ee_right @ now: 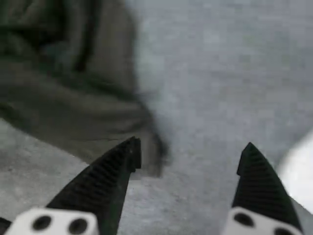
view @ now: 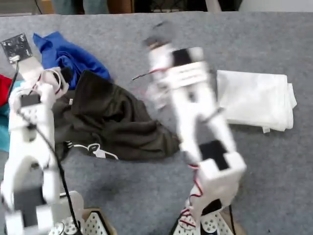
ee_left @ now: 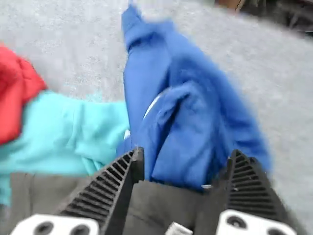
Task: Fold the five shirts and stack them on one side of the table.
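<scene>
My left jaws and right jaws both stand apart. The dark shirt [view: 117,122] lies between them, one edge under my left jaws, the other just beside my right jaws.

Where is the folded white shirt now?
In the high view, the white shirt lies folded at the right of the table, apart from the dark shirt.

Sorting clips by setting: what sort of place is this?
Likely a robotics test bench: a grey table, two white arms at its edge, a blue shirt and a folded white shirt.
</scene>
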{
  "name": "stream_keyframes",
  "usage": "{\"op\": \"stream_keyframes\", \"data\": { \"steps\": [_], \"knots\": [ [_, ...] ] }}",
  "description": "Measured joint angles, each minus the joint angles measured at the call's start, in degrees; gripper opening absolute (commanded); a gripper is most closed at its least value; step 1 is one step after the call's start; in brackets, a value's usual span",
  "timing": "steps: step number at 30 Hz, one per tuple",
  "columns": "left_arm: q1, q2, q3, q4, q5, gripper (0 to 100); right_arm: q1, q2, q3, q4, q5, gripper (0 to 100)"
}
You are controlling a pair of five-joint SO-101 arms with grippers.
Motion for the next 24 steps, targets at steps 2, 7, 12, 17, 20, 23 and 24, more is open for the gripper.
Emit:
{"op": "stream_keyframes", "data": {
  "steps": [2,7,12,17,20,23,24],
  "knots": [
    [0.00,9.93,-6.24,1.58,0.26,28,-4.84,4.48,0.26,-1.23,0.00,32.5],
    [-0.35,32.09,-28.31,14.07,4.84,28,-10.37,15.03,0.00,-3.08,-1.67,22.7],
    [-1.49,48.09,-48.44,23.47,6.33,21,-9.05,19.78,-1.85,-2.55,-2.11,4.7],
    [-2.20,56.53,-64.00,31.38,6.51,9,-4.31,19.87,-4.22,0.44,-2.11,1.6],
    [-2.64,60.31,-71.03,33.93,6.51,3,-0.35,19.87,-5.89,3.96,-2.11,1.4],
    [-4.04,63.12,-76.48,35.08,6.51,3,4.92,19.78,-5.98,5.71,-1.05,1.4],
    [-4.75,63.74,-77.89,35.60,6.51,3,6.77,19.43,-5.27,5.89,-0.53,1.4]
  ]
}}
